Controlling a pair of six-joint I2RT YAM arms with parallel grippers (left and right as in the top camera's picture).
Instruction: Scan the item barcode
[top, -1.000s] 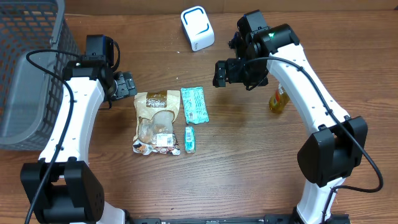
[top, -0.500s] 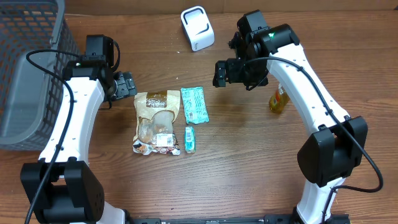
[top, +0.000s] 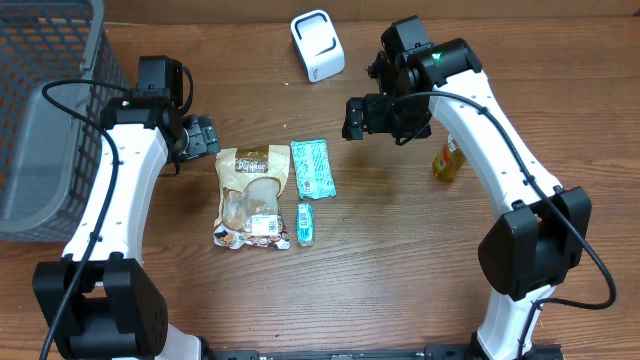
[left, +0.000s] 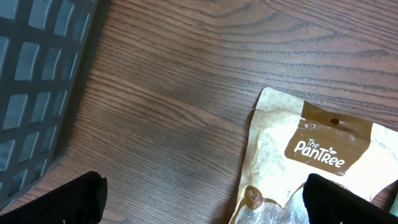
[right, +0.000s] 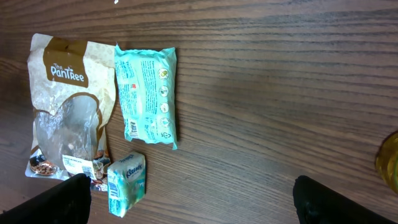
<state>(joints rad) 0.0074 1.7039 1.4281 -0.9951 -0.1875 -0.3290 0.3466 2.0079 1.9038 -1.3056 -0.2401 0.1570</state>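
Overhead light: bright, even, from above; faint soft shadows on the table (top: 400, 260) beside both arms.
Left wrist view: dimmer; broad soft shadow just ahead of the left pincer (left: 205, 199); fingertips (left: 62, 199) black and blurred; basket (left: 37, 74) to its left out of focus.
Right wrist view: crisp wood grain; readable print on the bag (right: 68, 99) ahead of the right pincer (right: 196, 199), slight sheen on the clear window; bottle (right: 388, 162) far right blurred.
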